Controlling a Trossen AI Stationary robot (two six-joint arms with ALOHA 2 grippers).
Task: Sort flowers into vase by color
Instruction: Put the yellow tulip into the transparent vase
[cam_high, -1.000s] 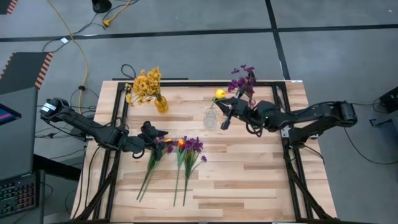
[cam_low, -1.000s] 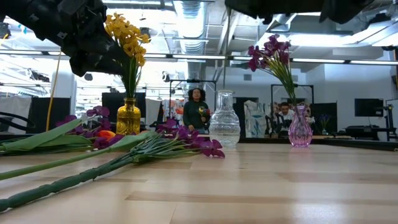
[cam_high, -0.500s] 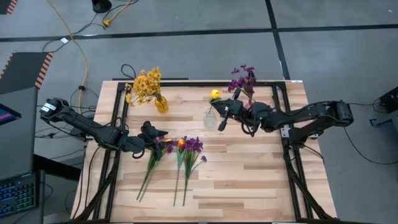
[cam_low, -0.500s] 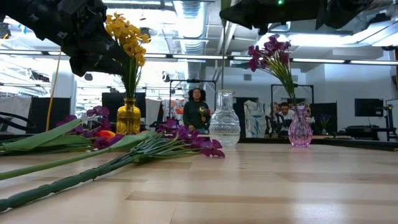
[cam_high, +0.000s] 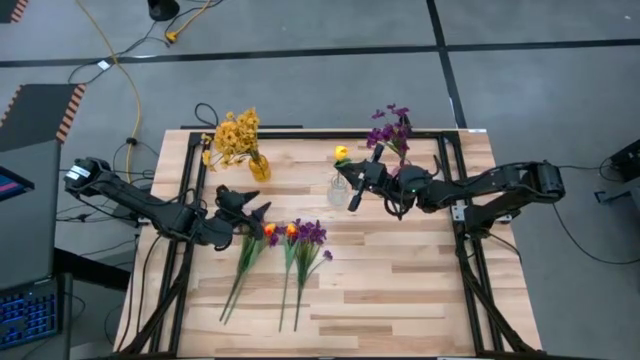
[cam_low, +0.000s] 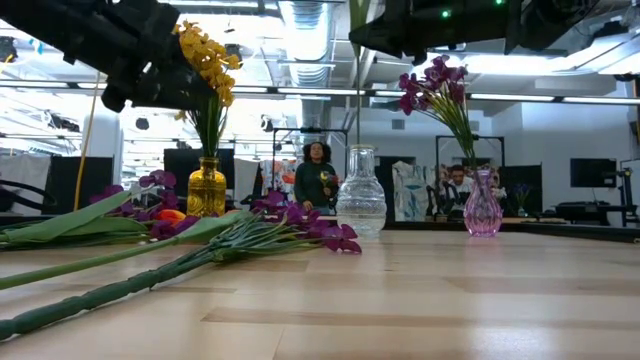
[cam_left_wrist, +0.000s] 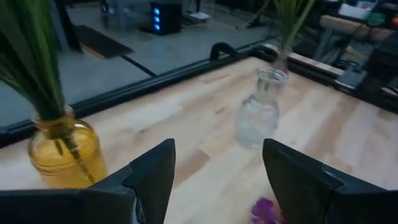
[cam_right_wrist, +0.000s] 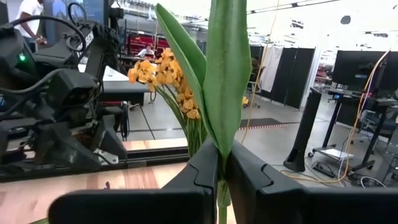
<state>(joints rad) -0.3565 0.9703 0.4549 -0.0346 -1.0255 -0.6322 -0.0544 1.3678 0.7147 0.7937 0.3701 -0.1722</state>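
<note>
- The right gripper (cam_high: 352, 189) is clenched on the green stem of an orange-yellow tulip (cam_high: 341, 153), holding it upright above the clear glass vase (cam_high: 339, 190); in the right wrist view the stem and leaves (cam_right_wrist: 219, 93) rise straight up from between the two closed fingers (cam_right_wrist: 193, 186)
- In the low view the thin stem hangs down just over the mouth of the clear vase (cam_low: 360, 195); whether its tip is already inside cannot be told
- The left gripper (cam_high: 243, 208) hovers released, jaws spread, over the heads of the flowers lying on the table (cam_high: 400, 280), grasping nothing
- Loose purple flowers (cam_high: 310, 233) and two orange tulip buds (cam_high: 291, 230) lie flat, stems pointing toward the table's near edge
- Yellow clusters (cam_high: 235, 135) stand in the amber vase (cam_high: 259, 167)
- Purple blooms (cam_high: 390, 126) stand in the pink vase (cam_low: 482, 208)
</note>
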